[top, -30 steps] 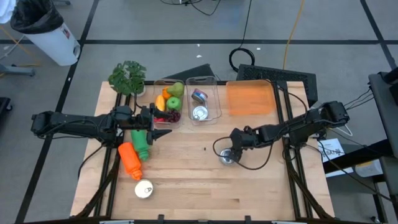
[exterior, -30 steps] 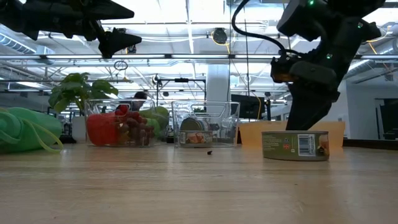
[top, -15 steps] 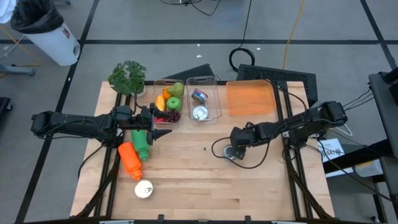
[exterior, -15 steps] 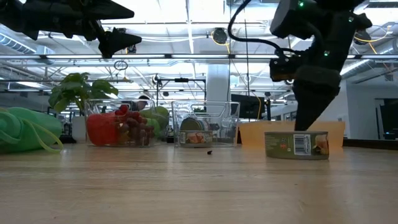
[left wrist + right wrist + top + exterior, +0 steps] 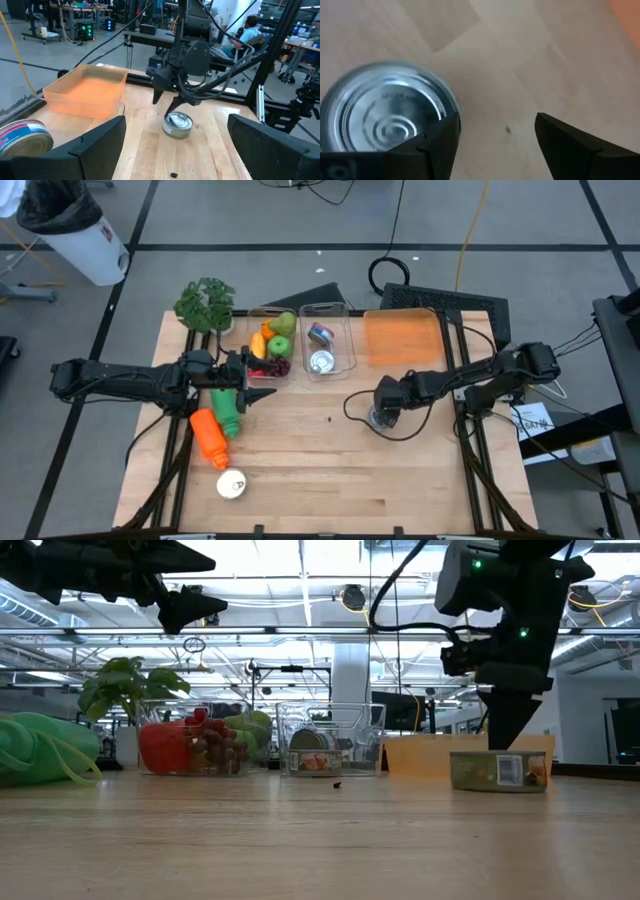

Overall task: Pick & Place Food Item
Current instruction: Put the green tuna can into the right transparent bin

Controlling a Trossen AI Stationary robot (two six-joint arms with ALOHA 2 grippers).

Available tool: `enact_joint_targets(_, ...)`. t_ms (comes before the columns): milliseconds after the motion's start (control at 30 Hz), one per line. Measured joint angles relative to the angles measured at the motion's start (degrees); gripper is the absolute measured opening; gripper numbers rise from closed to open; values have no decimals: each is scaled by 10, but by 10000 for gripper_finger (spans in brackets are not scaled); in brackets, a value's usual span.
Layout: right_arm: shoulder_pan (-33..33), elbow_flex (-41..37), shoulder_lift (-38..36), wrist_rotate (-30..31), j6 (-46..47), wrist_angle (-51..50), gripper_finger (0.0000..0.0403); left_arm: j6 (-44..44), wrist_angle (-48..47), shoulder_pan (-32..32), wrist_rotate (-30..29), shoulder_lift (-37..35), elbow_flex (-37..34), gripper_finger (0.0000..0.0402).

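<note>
We push a can beside the orange tray

Our right gripper (image 5: 379,416) pushes the can (image 5: 178,124), which stands upright on the table (image 5: 320,480) a little in front of the orange tray (image 5: 402,337); the jaws are parted and hold nothing, and the wrist view shows one finger (image 5: 437,145) at the can's rim with bare wood between the 2, so we judge the gripper is off-centre for a grasp. The can is low and round, with a shiny ringed lid and a printed label. Our left gripper (image 5: 262,393) waits well away from the tray, past the 2 clear bins, its jaws wide and empty, probably to keep clear.
</note>
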Motion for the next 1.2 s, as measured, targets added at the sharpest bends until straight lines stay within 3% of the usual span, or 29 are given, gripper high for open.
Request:
enact_joint_targets(300,-7,-49,4,0,25,-3,247,0,-4,0,0,0,0,361)
enact_joint_targets(967,-6,-47,-10,4,11,57,247,-13,-15,0,0,18,0,361)
enact_joint_targets(1200,17,-47,-33,6,-90,131,247,-13,2,0,0,53,0,361)
